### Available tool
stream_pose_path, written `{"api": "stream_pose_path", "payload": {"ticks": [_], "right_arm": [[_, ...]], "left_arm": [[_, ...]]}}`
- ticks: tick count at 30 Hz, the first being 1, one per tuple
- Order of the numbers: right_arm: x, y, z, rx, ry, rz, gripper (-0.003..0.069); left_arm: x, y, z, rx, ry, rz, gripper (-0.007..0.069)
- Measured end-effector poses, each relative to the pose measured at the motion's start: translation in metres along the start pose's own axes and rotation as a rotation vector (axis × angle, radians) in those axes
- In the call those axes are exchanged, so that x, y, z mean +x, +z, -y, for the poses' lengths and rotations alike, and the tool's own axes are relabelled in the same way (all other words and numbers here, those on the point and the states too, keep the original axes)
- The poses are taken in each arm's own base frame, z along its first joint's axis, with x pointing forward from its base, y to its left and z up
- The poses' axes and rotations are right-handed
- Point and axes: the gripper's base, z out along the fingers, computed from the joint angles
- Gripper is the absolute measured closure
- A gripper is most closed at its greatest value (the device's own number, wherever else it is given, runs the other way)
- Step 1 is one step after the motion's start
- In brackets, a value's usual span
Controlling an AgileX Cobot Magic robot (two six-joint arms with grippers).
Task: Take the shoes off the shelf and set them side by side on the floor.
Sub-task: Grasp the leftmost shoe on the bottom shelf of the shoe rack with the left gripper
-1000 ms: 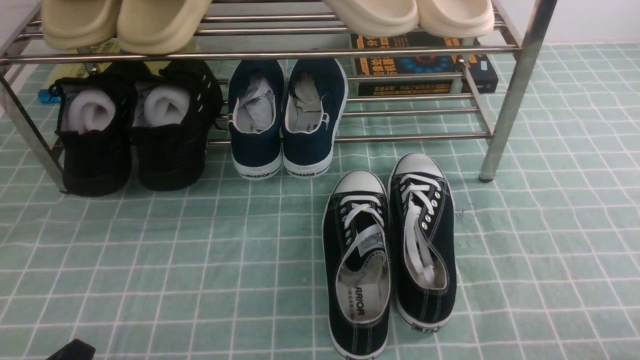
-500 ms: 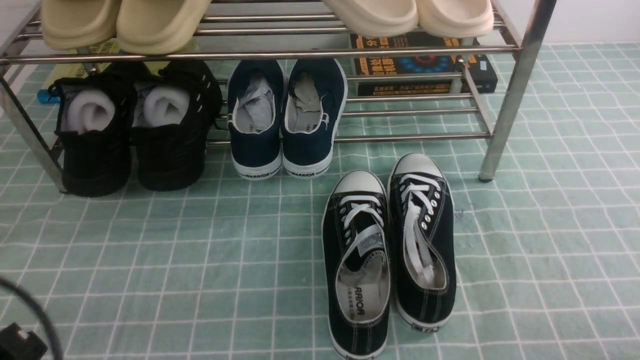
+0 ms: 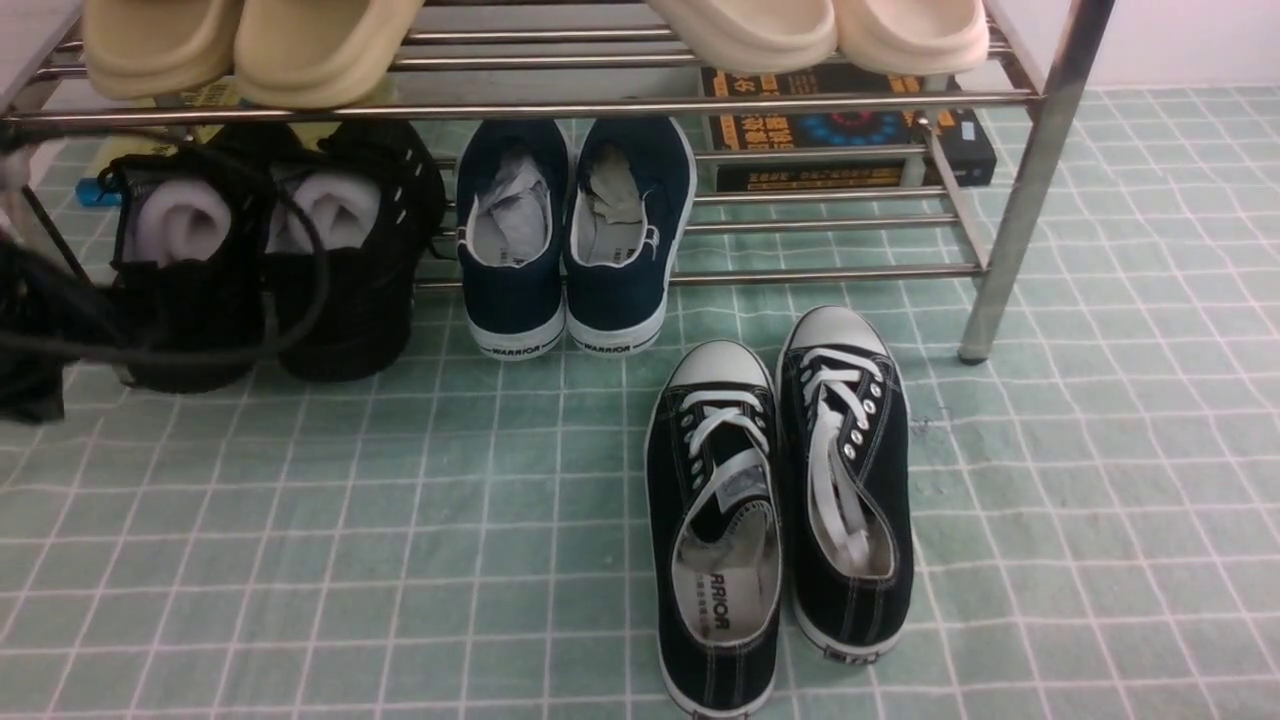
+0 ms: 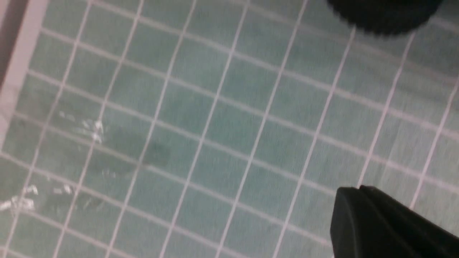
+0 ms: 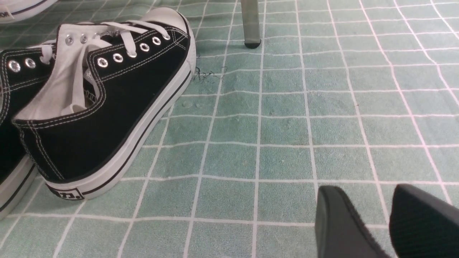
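Shoes (image 3: 345, 310) sit at the shelf's (image 3: 800, 100) left end, heels toward us; we put the left pincer (image 4: 349, 193), clenched and empty, nearer than the released right pincer (image 5: 369, 191).

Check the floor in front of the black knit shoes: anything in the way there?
Nothing visible: the floor in front of the shoes is bare, and the canvas pair lies off to the right.

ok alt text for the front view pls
Black knit sneakers sit in a silver shoe rack, at its left end, partly hidden by the robot's left arm. Navy sneakers sit beside them; black canvas shoes with white toe caps stand on the green gridded floor.
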Motion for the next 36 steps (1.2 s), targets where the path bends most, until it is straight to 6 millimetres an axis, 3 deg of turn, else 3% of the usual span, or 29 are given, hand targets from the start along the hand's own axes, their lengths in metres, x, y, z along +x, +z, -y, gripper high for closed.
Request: {"api": "stream_pose_path", "payload": {"ticks": [2, 3, 6, 8, 14, 17, 23, 30, 36], "right_arm": [[0.000, 0.000, 0.000, 0.000, 0.000, 0.000, 0.0421], [0.000, 0.000, 0.000, 0.000, 0.000, 0.000, 0.0421], [0.000, 0.000, 0.000, 0.000, 0.000, 0.000, 0.0421], [0.000, 0.000, 0.000, 0.000, 0.000, 0.000, 0.0421], [0.000, 0.000, 0.000, 0.000, 0.000, 0.000, 0.0421], [0.000, 0.000, 0.000, 0.000, 0.000, 0.000, 0.0421], [0.000, 0.000, 0.000, 0.000, 0.000, 0.000, 0.0421], [0.000, 0.000, 0.000, 0.000, 0.000, 0.000, 0.0421], [0.000, 0.000, 0.000, 0.000, 0.000, 0.000, 0.0421]], "left_arm": [[-0.021, 0.007, -0.014, 0.001, -0.072, 0.007, 0.0614], [-0.024, 0.009, -0.015, 0.003, -0.078, 0.007, 0.0614], [-0.037, 0.024, -0.047, 0.070, -0.129, -0.042, 0.0613], [-0.038, 0.031, -0.051, 0.157, -0.141, -0.069, 0.0613], [-0.051, 0.040, -0.036, 0.363, -0.180, 0.025, 0.0591], [-0.059, 0.043, -0.029, 0.375, -0.188, 0.110, 0.0552], [-0.069, 0.062, -0.007, 0.363, -0.139, 0.210, 0.0348], [-0.071, 0.077, -0.008, 0.303, -0.073, 0.237, 0.0199], [-0.075, 0.079, -0.011, 0.256, -0.019, 0.295, 0.0180]]}}
